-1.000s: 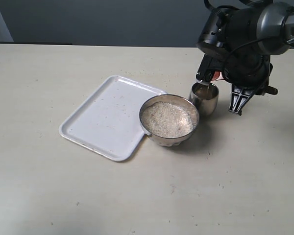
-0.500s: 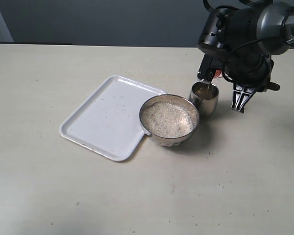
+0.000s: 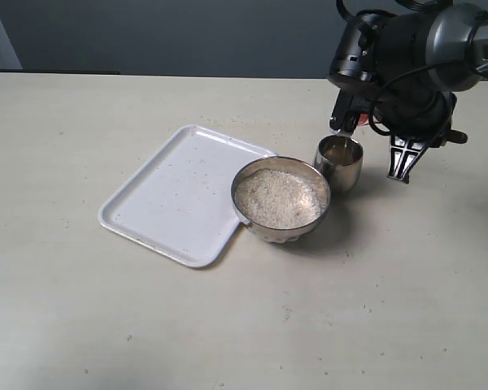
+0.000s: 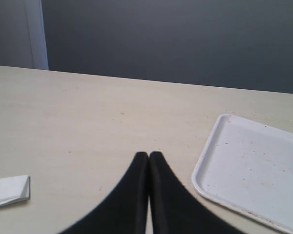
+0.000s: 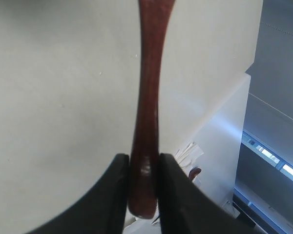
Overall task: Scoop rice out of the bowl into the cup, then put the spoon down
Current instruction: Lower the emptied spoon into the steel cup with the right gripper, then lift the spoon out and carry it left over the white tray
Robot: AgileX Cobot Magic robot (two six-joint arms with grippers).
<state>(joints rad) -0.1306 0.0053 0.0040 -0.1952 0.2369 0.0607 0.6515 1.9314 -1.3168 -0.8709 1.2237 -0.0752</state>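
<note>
Rice (image 3: pixel 278 197) heaped pale and grainy, filling the bowl (image 3: pixel 281 234) almost to the rim. Seen from the exterior view, bowl standing near the middle of the table (image 3: pixel 106 325). On its left a white tray (image 3: pixel 171 195), flat and bare but for a few specks, its right edge tucked against the bowl's wall. Cup (image 3: pixel 346 172) upright just behind and to the right of the bowl, very close to it; touching or not, impossible to tell. Inside of the cup dim, contents unclear. Right arm (image 3: pixel 407 73) bulky and black, bent down directly above and behind the cup.

Left wrist view: left gripper (image 4: pixel 149 156) well above the table, pointing nearly level, fingers (image 4: pixel 136 195) pressed together with nothing between them. Tray lying to one side of the fingers, a small folded white sheet (image 4: pixel 10 191) on the other, well apart from the tray.

Right wrist view: right gripper (image 5: pixel 144 160) with fingers (image 5: pixel 115 195) pinching the spoon (image 5: pixel 149 87) close to the thick butt end of its reddish-brown handle. Handle running straight out from the fingers over pale table, slimmest at its middle, then widening toward the oval bowl, cut off at the picture's edge.
</note>
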